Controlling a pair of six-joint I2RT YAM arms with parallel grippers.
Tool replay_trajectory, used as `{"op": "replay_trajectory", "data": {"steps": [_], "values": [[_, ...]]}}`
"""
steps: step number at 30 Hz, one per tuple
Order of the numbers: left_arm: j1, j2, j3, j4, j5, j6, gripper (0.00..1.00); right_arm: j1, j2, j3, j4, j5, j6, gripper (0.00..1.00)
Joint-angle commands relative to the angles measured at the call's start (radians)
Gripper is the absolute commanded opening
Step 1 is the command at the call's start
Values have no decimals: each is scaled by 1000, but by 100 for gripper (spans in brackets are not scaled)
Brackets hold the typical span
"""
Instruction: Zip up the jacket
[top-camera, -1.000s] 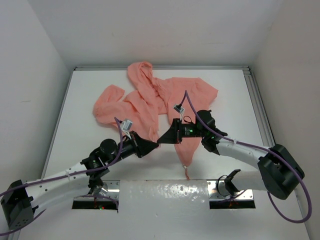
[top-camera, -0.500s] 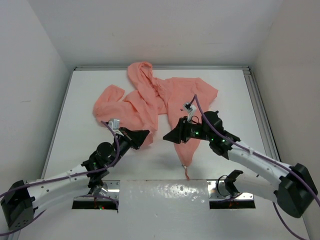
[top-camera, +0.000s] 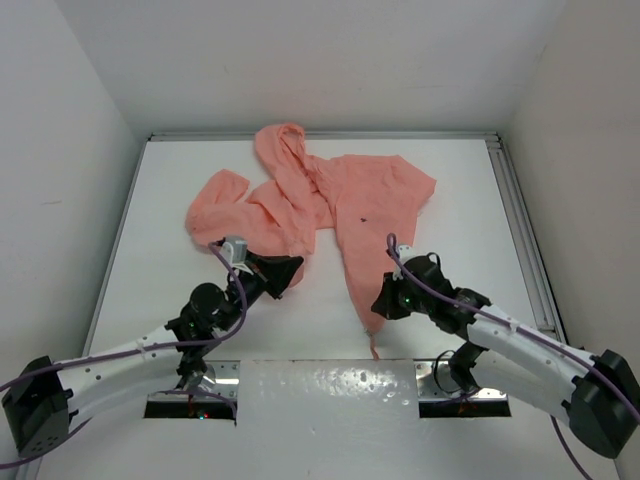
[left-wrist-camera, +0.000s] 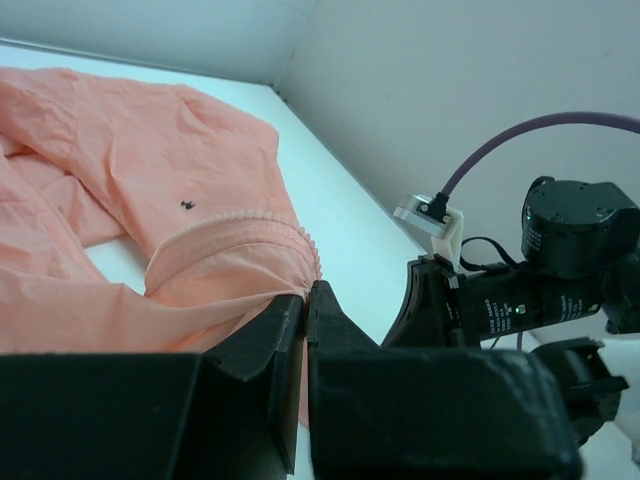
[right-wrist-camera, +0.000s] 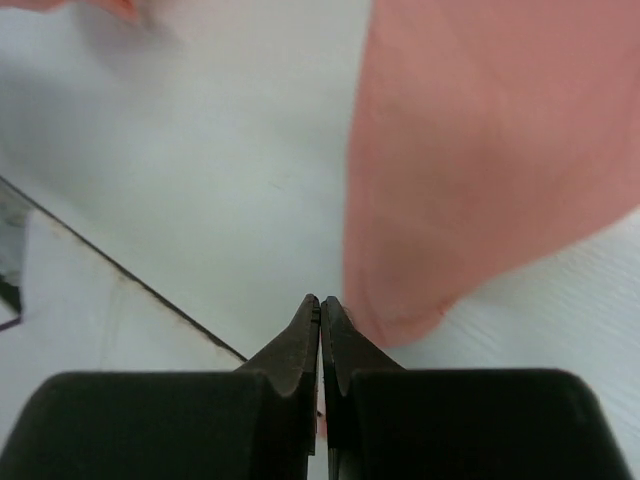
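The salmon-pink jacket (top-camera: 330, 200) lies crumpled at the back middle of the white table, hood to the rear. Its right panel tapers to a narrow tip (top-camera: 370, 320) near the front. My left gripper (top-camera: 296, 264) is shut, its tips right at the gathered hem of the left panel (left-wrist-camera: 240, 225). I cannot tell whether any fabric is pinched. In the left wrist view the gripper (left-wrist-camera: 306, 295) has pink cloth behind it. My right gripper (top-camera: 377, 303) is shut and empty, just right of the tapered tip. In the right wrist view the gripper (right-wrist-camera: 320, 302) has the jacket (right-wrist-camera: 480, 150) beside it.
A metal rail (top-camera: 515, 220) runs along the table's right side, and white walls close in on three sides. A white panel (top-camera: 330, 385) covers the near edge between the arm bases. The right arm's wrist (left-wrist-camera: 520, 300) shows close by in the left wrist view.
The two grippers met at the table's middle a second ago. The right one has drawn back toward the near edge, uncovering the right panel. The left one has moved a little toward the back of the table.
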Motion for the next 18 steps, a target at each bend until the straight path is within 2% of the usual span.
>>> {"op": "replay_trajectory", "data": {"steps": [1,2,6,9,13,18], "values": [[5,29,52,54,58,56,0,27,-7,-3,-61,85,-26,0],[5,36,54,55,58,49,0,33,14,-2,-64,88,-29,2],[5,62,57,55,61,36,0,97,89,15,-68,123,-29,25],[5,79,55,55,61,32,0,157,138,35,-83,183,-27,33],[5,89,54,55,62,32,0,179,175,37,-101,249,-23,36],[5,88,52,55,59,28,0,183,220,37,-88,257,-14,38]]}}
